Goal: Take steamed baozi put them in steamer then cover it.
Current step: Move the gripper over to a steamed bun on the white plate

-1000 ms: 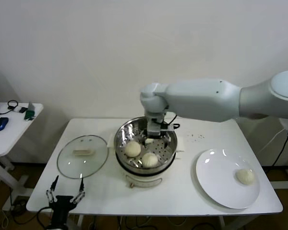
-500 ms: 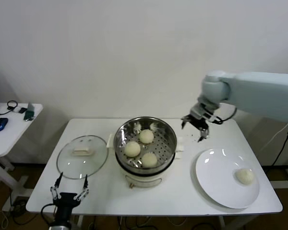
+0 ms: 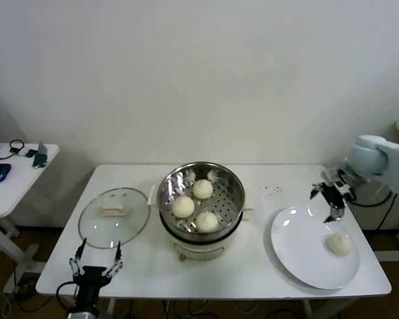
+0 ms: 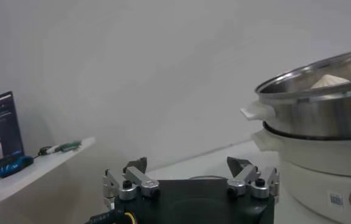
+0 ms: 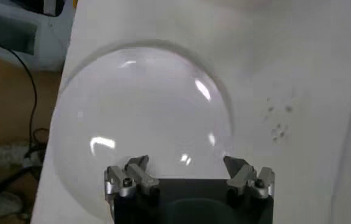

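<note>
Baozi [image 3: 340,244] is seen on the plate [image 3: 299,249], just below the right gripper [image 3: 329,199], which hangs released and empty above the plate's far rim. Three more baozi [image 3: 183,207] are held in the steamer [image 3: 233,199]. The left gripper [image 3: 93,270], also spread, is parked off the counter's [image 3: 246,276] near-left edge beside the lid [image 3: 113,218]. The head view and the right wrist view show specks [image 5: 278,120] on the counter.

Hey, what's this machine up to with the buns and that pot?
It is loading buns into the steamer. Three steamed baozi already sit on its perforated tray, and a fourth bun waits on the white plate. The right claw hovers open and empty above the plate's far edge, near that last bun. The left claw is parked open at the table's front left corner, near the glass lid, which lies off the pot.
</note>
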Robot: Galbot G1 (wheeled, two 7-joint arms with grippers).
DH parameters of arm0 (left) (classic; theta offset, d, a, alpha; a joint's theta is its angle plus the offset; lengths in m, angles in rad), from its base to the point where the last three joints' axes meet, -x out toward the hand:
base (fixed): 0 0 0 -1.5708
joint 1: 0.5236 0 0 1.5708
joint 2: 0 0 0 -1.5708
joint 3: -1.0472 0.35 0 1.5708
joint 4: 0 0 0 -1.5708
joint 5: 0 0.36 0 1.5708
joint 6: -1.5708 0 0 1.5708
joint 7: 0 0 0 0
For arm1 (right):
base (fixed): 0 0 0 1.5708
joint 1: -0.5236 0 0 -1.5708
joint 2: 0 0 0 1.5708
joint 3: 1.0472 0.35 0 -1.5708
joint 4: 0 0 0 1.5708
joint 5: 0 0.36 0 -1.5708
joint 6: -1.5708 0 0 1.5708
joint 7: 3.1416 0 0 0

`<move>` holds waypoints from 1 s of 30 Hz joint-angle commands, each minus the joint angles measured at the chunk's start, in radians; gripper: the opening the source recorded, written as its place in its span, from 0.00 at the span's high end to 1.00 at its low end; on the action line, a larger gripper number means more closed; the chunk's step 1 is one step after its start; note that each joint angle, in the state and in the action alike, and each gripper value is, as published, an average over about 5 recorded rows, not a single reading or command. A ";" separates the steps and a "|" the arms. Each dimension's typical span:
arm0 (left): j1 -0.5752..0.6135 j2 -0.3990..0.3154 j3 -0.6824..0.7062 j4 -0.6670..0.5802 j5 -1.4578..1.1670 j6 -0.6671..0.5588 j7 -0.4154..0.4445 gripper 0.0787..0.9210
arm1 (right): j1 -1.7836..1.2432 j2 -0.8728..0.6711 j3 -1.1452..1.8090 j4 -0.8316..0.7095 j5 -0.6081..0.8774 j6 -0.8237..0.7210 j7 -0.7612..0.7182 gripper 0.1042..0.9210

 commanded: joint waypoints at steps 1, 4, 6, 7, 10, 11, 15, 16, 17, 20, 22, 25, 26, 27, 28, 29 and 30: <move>-0.004 -0.007 0.006 0.004 0.016 0.009 -0.004 0.12 | -0.444 -0.182 0.359 -0.087 -0.185 -0.037 -0.022 0.12; -0.009 -0.011 0.007 0.005 0.021 0.014 -0.005 0.12 | -0.549 -0.171 0.468 -0.123 -0.227 -0.022 -0.020 0.12; -0.011 -0.014 0.009 0.005 0.025 0.017 -0.005 0.12 | -0.599 -0.159 0.516 -0.142 -0.245 -0.014 -0.017 0.12; -0.012 -0.015 0.009 0.005 0.027 0.017 -0.005 0.12 | -0.617 -0.153 0.533 -0.150 -0.249 -0.012 -0.015 0.12; -0.011 -0.018 0.010 0.006 0.033 0.018 -0.005 0.12 | -0.647 -0.130 0.564 -0.168 -0.254 -0.012 -0.005 0.12; -0.010 -0.018 0.010 0.007 0.035 0.018 -0.005 0.12 | -0.648 -0.122 0.567 -0.175 -0.254 -0.012 -0.001 0.12; -0.006 -0.019 0.009 0.010 0.039 0.016 -0.005 0.12 | -0.650 -0.093 0.574 -0.195 -0.253 -0.014 0.005 0.12; -0.006 -0.019 0.009 0.011 0.039 0.016 -0.005 0.12 | -0.650 -0.088 0.574 -0.199 -0.253 -0.014 0.006 0.12; -0.005 -0.019 0.009 0.011 0.039 0.016 -0.005 0.12 | -0.650 -0.082 0.573 -0.202 -0.252 -0.014 0.007 0.12; -0.005 -0.019 0.008 0.012 0.040 0.016 -0.005 0.12 | -0.648 -0.064 0.574 -0.214 -0.253 -0.015 0.009 0.12; -0.005 -0.019 0.009 0.011 0.041 0.016 -0.005 0.12 | -0.647 -0.054 0.573 -0.220 -0.252 -0.016 0.008 0.12; -0.005 -0.020 0.009 0.011 0.042 0.016 -0.005 0.12 | -0.646 -0.041 0.571 -0.225 -0.253 -0.018 0.006 0.12; -0.005 -0.019 0.009 0.011 0.043 0.016 -0.005 0.12 | -0.646 -0.037 0.571 -0.227 -0.253 -0.018 0.006 0.12; -0.005 -0.019 0.009 0.011 0.043 0.016 -0.005 0.12 | -0.645 -0.033 0.570 -0.230 -0.253 -0.018 0.006 0.12; -0.005 -0.018 0.009 0.011 0.043 0.016 -0.005 0.12 | -0.645 -0.029 0.570 -0.233 -0.254 -0.018 0.005 0.12; -0.006 -0.017 0.009 0.011 0.043 0.016 -0.005 0.12 | -0.644 -0.026 0.570 -0.236 -0.254 -0.017 0.003 0.12; -0.006 -0.017 0.009 0.011 0.043 0.016 -0.005 0.12 | -0.644 -0.024 0.569 -0.237 -0.254 -0.016 0.002 0.12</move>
